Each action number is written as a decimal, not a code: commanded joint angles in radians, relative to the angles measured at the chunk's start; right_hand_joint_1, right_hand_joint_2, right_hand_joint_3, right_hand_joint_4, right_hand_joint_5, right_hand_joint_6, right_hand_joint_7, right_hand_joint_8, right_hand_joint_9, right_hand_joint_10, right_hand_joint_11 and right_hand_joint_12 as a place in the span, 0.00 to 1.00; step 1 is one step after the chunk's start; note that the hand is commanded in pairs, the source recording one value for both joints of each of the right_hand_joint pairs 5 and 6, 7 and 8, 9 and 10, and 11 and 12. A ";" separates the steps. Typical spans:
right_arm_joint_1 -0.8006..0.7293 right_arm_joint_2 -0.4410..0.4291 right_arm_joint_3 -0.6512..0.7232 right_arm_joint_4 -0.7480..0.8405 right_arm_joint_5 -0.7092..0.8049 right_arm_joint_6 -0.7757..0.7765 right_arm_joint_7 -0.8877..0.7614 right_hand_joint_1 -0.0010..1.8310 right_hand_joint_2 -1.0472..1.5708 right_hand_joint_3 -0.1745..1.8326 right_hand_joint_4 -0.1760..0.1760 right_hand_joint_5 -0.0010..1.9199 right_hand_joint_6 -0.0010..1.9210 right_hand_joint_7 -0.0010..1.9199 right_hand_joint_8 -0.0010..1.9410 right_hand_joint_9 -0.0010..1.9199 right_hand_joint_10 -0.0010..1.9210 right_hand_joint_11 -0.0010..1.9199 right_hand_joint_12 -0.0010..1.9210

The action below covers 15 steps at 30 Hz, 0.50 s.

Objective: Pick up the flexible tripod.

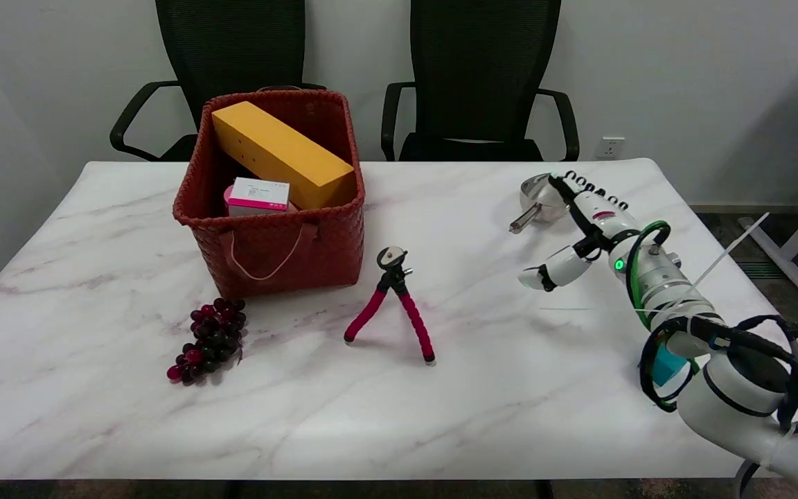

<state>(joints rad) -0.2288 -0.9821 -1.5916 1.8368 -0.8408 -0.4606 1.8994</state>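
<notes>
Marble-patterned white worktop (510,416) carries everything here, and the landmark is the woven dark-red basket (281,242) with a cord handle, standing toward the far left. Just beside the basket's front right corner, apart from it, the flexible tripod (393,305) stands upright on its bendy red foam-covered legs with a black head and round mounting plate on top; nothing touches it. In front of the basket's left corner lies a bunch of dark purple-red artificial grapes (209,339). Inside the basket a long yellow cardboard box (281,154) lies slanted across it, with a small white-and-pink box (258,197) below it. Well to the right of the basket, past the tripod, the right black-and-white hand (582,232) hangs above the worktop, fingers apart and holding nothing, thumb pointing back toward the tripod. Just behind that hand sits a shiny metal ladle (534,202). Beyond the basket two black mesh office chairs (482,76) face the worktop.
</notes>
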 commanded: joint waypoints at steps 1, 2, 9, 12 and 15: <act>-0.067 -0.060 0.070 0.022 0.152 0.224 0.266 0.63 0.46 0.44 0.50 0.05 0.05 0.08 0.08 0.12 0.12 0.10 0.10; -0.077 -0.066 0.084 0.022 0.152 0.247 0.287 0.63 0.47 0.44 0.50 0.05 0.05 0.09 0.09 0.12 0.12 0.10 0.10; -0.113 -0.086 0.108 0.021 0.150 0.299 0.348 0.62 0.52 0.45 0.50 0.05 0.05 0.09 0.09 0.12 0.12 0.08 0.08; -0.139 -0.099 0.134 0.021 0.145 0.341 0.385 0.62 0.52 0.47 0.50 0.05 0.05 0.09 0.09 0.12 0.12 0.08 0.08; -0.166 -0.118 0.171 0.022 0.146 0.392 0.397 0.62 0.52 0.48 0.50 0.04 0.04 0.10 0.10 0.12 0.12 0.09 0.09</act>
<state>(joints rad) -0.2922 -1.0340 -1.5297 1.8519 -0.7324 -0.2775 2.1151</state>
